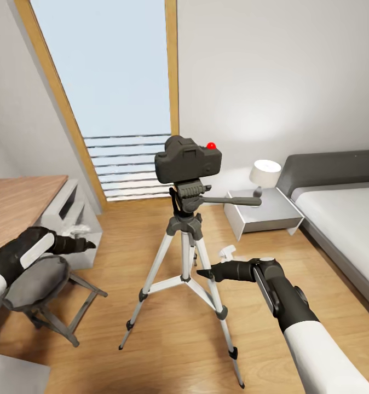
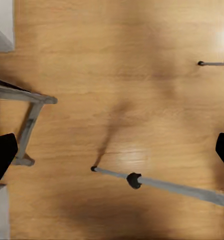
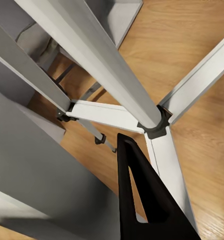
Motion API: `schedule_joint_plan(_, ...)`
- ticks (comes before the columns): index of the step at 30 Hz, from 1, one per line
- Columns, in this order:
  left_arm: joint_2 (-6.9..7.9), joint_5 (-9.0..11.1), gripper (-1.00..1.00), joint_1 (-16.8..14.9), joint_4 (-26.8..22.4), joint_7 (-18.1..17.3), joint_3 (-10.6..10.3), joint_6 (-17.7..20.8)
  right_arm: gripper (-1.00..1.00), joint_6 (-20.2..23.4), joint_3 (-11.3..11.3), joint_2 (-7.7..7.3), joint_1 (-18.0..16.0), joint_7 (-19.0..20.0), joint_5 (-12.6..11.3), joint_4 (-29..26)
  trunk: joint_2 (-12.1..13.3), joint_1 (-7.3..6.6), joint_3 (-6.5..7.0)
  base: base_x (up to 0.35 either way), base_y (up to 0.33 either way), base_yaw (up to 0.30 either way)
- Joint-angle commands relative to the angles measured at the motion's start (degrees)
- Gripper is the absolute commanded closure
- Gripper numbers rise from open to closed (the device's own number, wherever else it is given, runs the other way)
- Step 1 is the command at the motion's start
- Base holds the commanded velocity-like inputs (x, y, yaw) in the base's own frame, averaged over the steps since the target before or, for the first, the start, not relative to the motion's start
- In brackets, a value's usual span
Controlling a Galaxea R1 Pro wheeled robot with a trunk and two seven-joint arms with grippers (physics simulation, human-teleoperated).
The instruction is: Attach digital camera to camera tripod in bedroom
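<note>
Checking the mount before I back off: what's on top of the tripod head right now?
The digital camera sits on the camera tripod, on its pan head, upright with the red dot on top. The camera body covers the joint itself, so whether it has locked in cannot be seen.

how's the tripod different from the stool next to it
The camera tripod stands on three silver legs and reaches higher; the stool has grey legs and sits low. The tripod carries the digital camera on its head; the stool's round seat is bare. Both stand on the wood floor.

no readable text, labels, brands, numbers or signs on anything.
</note>
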Motion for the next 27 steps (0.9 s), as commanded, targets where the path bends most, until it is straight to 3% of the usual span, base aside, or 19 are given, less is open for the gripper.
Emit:
schedule_joint_plan(1, -1.50, -0.2, -1.00, 0.2, 4.4, -0.3, -0.4, -1.9, 1.00, -0.8, 0.0, -0.05, 0.0, -0.1, 3.8, 4.0, -0.1, 0.05, -0.10, 0.000, 0.000, 0.000)
schedule_joint_plan(5, -7.00, -0.4, -1.00, 0.7, 19.5, -0.1, -0.6, -8.9, 1.00, -0.8, 0.0, -0.03, 0.0, 0.0, 3.8, 4.0, -0.1, 0.05, -0.10, 0.000, 0.000, 0.000)
schedule_joint_plan(6, -9.37, -0.6, -1.00, 0.9, 25.8, -0.1, -0.6, -12.3, 1.00, -0.8, 0.0, -0.04, 0.0, 0.0, 3.8, 4.0, -0.1, 0.05, -0.10, 0.000, 0.000, 0.000)
schedule_joint_plan(10, -12.26, -0.6, -1.00, 1.4, 32.9, -0.1, -0.7, -18.8, 1.00, -0.8, 0.0, -0.05, 0.0, 0.0, 3.9, 4.0, -0.1, 0.05, -0.10, 0.000, 0.000, 0.000)
schedule_joint_plan(14, -13.55, -0.2, -1.00, 4.6, 36.1, 0.0, -0.7, -25.4, 1.00, -0.8, 0.0, -0.08, 0.0, 0.0, 3.9, 4.0, -0.1, 0.05, -0.10, 0.000, 0.000, 0.000)
schedule_joint_plan(21, -14.19, 0.9, -1.00, 13.9, 37.5, 0.6, -0.4, -33.1, 1.00, -0.8, -0.1, -0.09, 0.0, 0.0, 3.9, 4.0, -0.1, 0.05, -0.10, 0.000, 0.000, 0.000)
schedule_joint_plan(24, -14.26, 2.2, -1.00, 17.1, 37.6, 0.7, -0.3, -35.5, 1.00, -0.8, 0.0, -0.09, 0.0, 0.0, 3.9, 4.0, -0.1, 0.05, -0.10, 0.000, 0.000, 0.000)
schedule_joint_plan(27, -14.26, 5.4, -1.00, 21.9, 37.7, 0.8, -0.2, -37.3, 1.00, -0.8, -0.1, -0.10, 0.0, 0.0, 3.9, 4.0, -0.1, 0.05, -0.10, 0.000, 0.000, 0.000)
